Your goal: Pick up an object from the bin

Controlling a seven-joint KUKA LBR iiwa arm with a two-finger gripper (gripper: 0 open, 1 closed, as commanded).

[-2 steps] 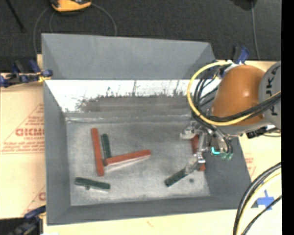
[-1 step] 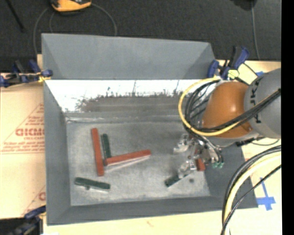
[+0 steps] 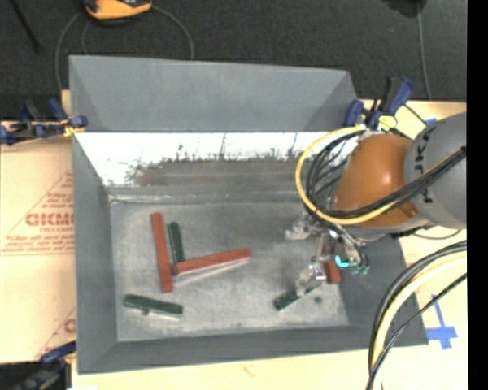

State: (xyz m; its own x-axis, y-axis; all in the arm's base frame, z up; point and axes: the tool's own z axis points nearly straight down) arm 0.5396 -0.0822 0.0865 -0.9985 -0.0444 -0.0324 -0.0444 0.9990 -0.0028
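Observation:
My gripper (image 3: pixel 312 278) hangs low over the right part of the bin floor, under the orange wrist cover. Just below and left of it lies a short dark green bar (image 3: pixel 288 301), its upper end right by the gripper's tip; I cannot tell whether they touch. A small red-brown piece (image 3: pixel 332 273) shows close against the gripper's right side, and whether it is loose is unclear.
Left of the middle, a long red bar (image 3: pixel 160 252) and a dark green bar (image 3: pixel 176 242) lie side by side. A second red bar (image 3: pixel 215 260) angles off to their right, over a pale bar (image 3: pixel 202 273). Another dark green bar (image 3: pixel 152 305) lies at the front left.

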